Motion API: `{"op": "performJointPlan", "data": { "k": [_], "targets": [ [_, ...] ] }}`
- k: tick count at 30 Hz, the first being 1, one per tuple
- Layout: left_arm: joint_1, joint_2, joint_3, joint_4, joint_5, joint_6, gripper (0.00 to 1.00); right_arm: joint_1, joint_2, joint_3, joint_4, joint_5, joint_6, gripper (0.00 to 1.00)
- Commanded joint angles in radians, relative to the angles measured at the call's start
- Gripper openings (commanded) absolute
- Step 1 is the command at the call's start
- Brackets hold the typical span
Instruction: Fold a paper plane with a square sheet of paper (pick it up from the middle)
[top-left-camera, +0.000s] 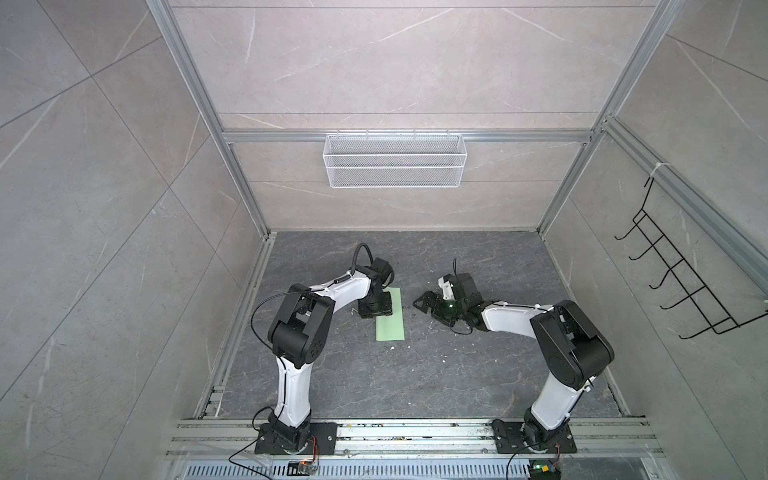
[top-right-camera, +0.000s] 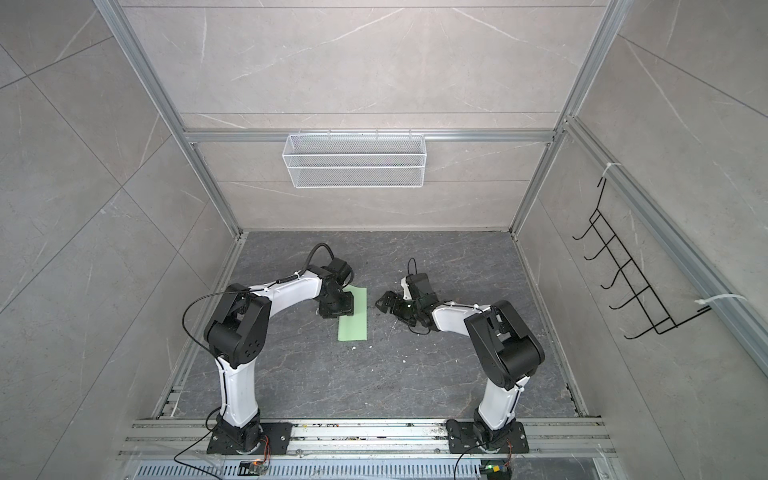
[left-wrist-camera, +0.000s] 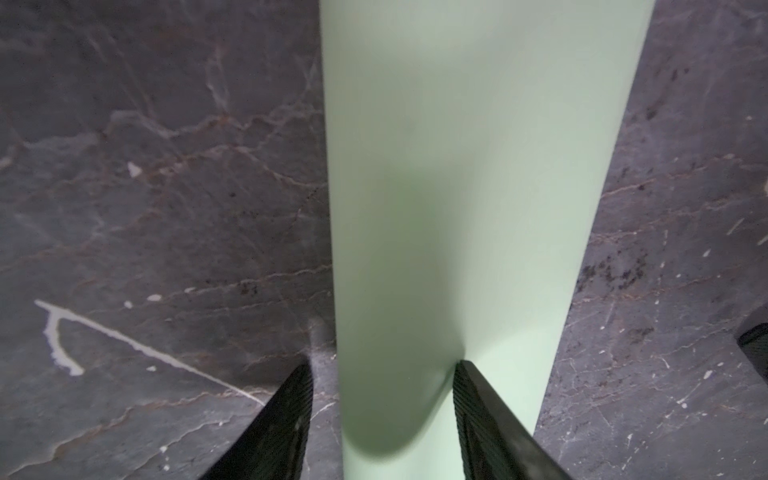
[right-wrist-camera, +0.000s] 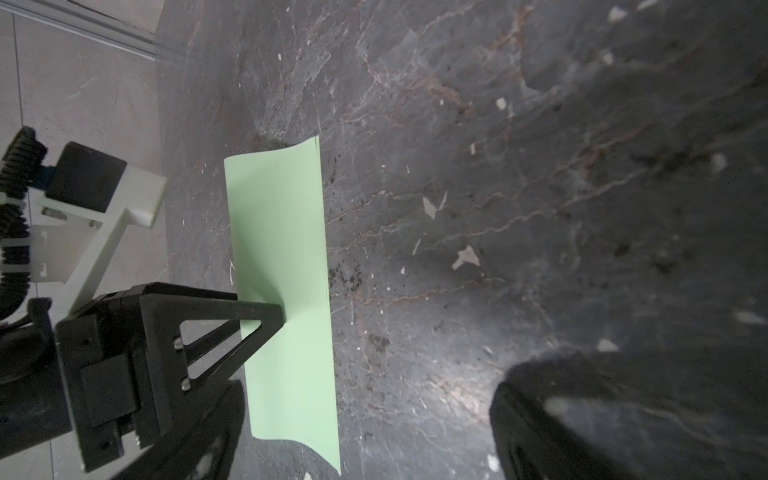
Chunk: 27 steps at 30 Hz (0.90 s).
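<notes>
Although the sheet of paper (top-left-camera: 392, 320) already lies doubled into a long strip on the table (top-left-camera: 415, 374), the fold looks soft rather than sharp. In the left wrist view the side of the strip (left-wrist-camera: 457, 166) between the fingers swells up in a rounded hump instead of lying flat.

The left gripper (left-wrist-camera: 382, 370) is down over that rounded side with its fingers apart. One fingertip (left-wrist-camera: 461, 374) presses on top of the paper, and the other (left-wrist-camera: 305, 378) sits on the bare table just beside the paper's edge, so nothing is clamped. The near paper is blurred there, so I cannot be sure how high the hump stands.

The right gripper (top-left-camera: 430, 309) is low over the table to the right of the strip, clear of it, with its fingers spread wide and holding nothing. From its wrist camera the strip (right-wrist-camera: 286, 249) curls up a little at both ends.

I judge the step in hand to be the first centre fold, laid over but not yet creased. The next move calls for pressing the hump flat along its whole length. The free edges need to stay lined up and the strip must not slide on the smooth table, so the right gripper may need to pin the far side.
</notes>
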Motion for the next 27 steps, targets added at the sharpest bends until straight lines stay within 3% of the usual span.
{"op": "performJointPlan", "data": {
  "k": [1, 14, 20, 27],
  "targets": [
    [0.001, 0.119, -0.068, -0.096, -0.001, 0.01, 0.58, 0.02, 0.027, 0.017, 0.029, -0.029, -0.01, 0.94],
    [-0.004, 0.147, -0.058, -0.113, -0.003, 0.005, 0.59, 0.065, 0.095, 0.073, 0.083, -0.113, 0.023, 0.81],
    [-0.006, 0.159, -0.055, -0.119, -0.006, -0.001, 0.59, 0.072, 0.132, 0.1, 0.121, -0.18, 0.034, 0.56],
    [-0.011, 0.167, -0.056, -0.124, -0.012, -0.003, 0.59, 0.083, 0.188, 0.146, 0.121, -0.228, 0.045, 0.41]
  ]
}}
